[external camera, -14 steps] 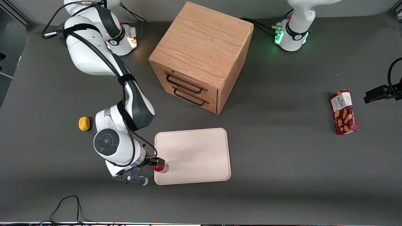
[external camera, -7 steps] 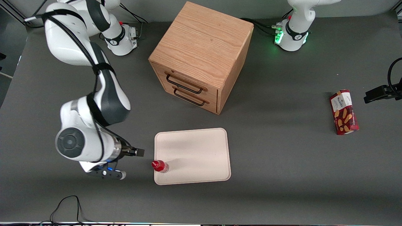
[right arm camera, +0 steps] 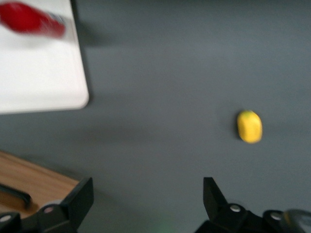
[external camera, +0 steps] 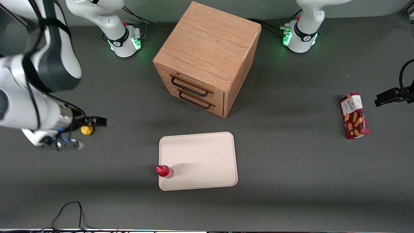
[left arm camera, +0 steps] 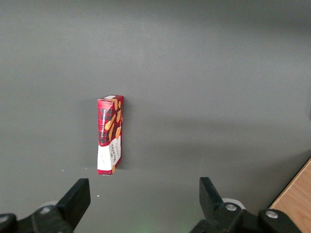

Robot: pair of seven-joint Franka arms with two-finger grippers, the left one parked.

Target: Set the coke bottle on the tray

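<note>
White rounded arm shells with dark grey joint bands, black cables strapped alongside; bases ringed in green light; the gripper (external camera: 97, 122) has black fingers (right arm camera: 77, 204), set apart

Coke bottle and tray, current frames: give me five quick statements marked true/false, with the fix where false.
1. The coke bottle stands on the tray, near one corner. True.
2. The pincer holds the bottle. False: it is open, empty, raised near the lemon, well away from the tray.
3. Both drawers of the wooden cabinet are pulled open. False: both are shut.
4. The biscuit box lies on the table toward the parked arm's end. True.
5. The lemon is on the tray. False: it sits on the table, apart from the tray.
</note>
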